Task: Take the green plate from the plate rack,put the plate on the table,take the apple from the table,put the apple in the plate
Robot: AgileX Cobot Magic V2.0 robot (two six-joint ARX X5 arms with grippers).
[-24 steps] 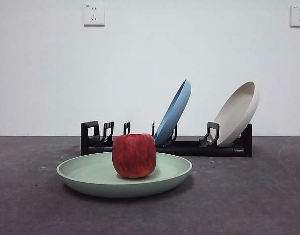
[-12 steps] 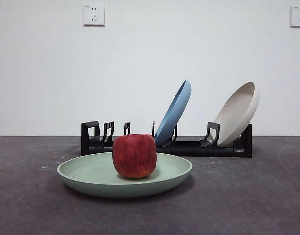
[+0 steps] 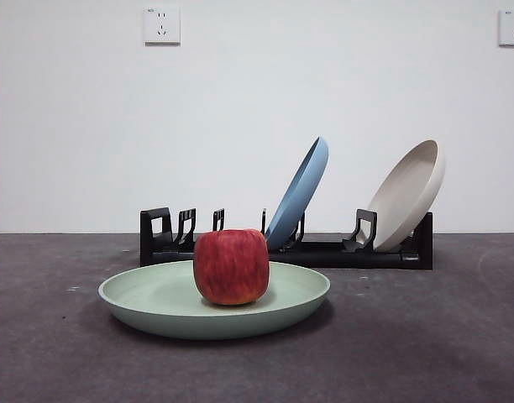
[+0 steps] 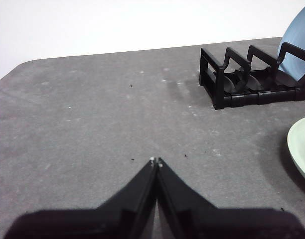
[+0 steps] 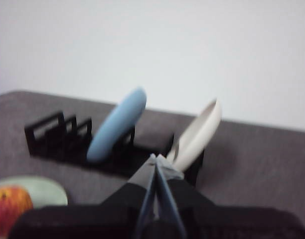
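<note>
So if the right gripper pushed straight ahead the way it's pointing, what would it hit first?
Probably the beige plate leaning in the plate rack: the shut right gripper points at its lower edge. The view is blurred, so depth is uncertain.

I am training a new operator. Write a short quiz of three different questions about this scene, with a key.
1. True or false: the apple rests in the green plate.
2. Which plates stand in the plate rack? A) blue plate and beige plate B) green and blue C) beige only
3. Fill in: the left gripper and the right gripper are both ____.

Key: 1 true; 2 A; 3 shut, holding nothing.
</note>
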